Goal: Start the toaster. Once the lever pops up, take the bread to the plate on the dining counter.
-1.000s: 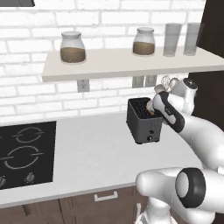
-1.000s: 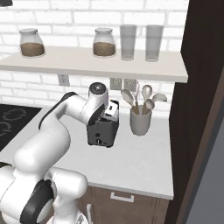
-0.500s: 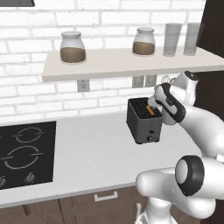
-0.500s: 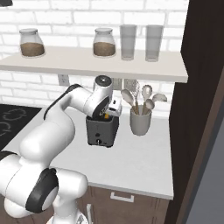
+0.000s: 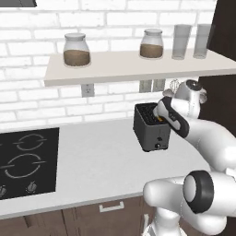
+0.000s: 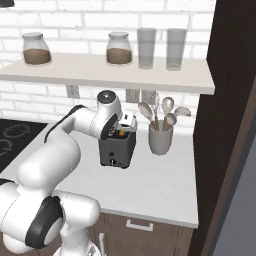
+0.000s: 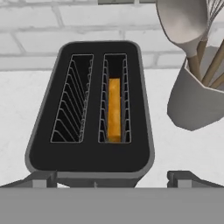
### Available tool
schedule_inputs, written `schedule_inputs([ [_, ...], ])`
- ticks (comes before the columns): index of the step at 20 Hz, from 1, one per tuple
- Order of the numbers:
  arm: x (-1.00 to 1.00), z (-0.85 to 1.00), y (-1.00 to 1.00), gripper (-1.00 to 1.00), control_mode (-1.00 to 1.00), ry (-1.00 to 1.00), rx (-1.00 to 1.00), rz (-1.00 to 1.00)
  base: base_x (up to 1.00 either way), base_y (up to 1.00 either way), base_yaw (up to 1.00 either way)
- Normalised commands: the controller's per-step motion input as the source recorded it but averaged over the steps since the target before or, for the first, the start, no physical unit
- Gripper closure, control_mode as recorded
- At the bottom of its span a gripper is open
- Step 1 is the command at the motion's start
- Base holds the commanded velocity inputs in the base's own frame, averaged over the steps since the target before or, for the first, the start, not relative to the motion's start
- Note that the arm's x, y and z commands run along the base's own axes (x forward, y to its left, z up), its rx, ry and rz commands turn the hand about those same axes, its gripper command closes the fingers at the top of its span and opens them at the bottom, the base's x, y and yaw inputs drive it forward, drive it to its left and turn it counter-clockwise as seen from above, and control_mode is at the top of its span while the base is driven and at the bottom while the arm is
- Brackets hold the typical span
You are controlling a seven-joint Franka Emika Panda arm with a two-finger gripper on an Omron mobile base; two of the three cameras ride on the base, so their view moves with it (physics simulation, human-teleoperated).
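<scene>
The dark toaster (image 5: 151,127) stands on the pale grey table (image 5: 101,161) right of centre in the left base view, a small round knob low on its front face; no brand, label or writing can be read on it or on anything else here. In the hand view the toaster (image 7: 89,109) sits in the centre of the frame, seen from above, with two wire-lined slots: the left slot is bare and the bread (image 7: 114,108) stands on edge down in the right slot, its golden crust below the slot rim. The end effector (image 7: 113,178) hovers above the toaster's front end, its two dark fingertips (image 7: 41,178) at the lower left and lower right of that frame, spread wide with nothing between them. In the right base view the end effector (image 6: 124,131) is at the centre of the frame, just over the toaster (image 6: 116,148), with a bit of orange showing at the top. Just to the right of the toaster a grey utensil crock (image 6: 160,140) holds wooden spoons and a whisk; the crock (image 7: 192,103) is at the right of the hand view. Above, a white shelf (image 5: 138,67) on the white brick wall carries two lidded jars (image 5: 76,49) with brown contents and two clear glasses (image 5: 181,41). A black cooktop (image 5: 25,159) lies at the lower left of the left base view.
</scene>
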Motion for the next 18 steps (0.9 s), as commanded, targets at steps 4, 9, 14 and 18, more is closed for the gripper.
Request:
schedule_inputs([
  [4, 0.00, 0.00, 0.00, -1.00, -1.00, -0.11, 0.00, 0.00, 0.00, 0.00, 0.00],
  [9, 0.00, 0.00, 0.00, -1.00, -1.00, -0.02, 0.07, 0.00, 0.00, 0.00, 0.00],
  [14, 0.06, 0.00, 0.00, -1.00, -1.00, 0.00, 0.03, 0.00, 0.00, 0.00, 0.00],
  [18, 0.19, 0.00, 0.00, -1.00, -1.00, 0.00, 0.00, 0.00, 0.00, 0.00, 0.00],
])
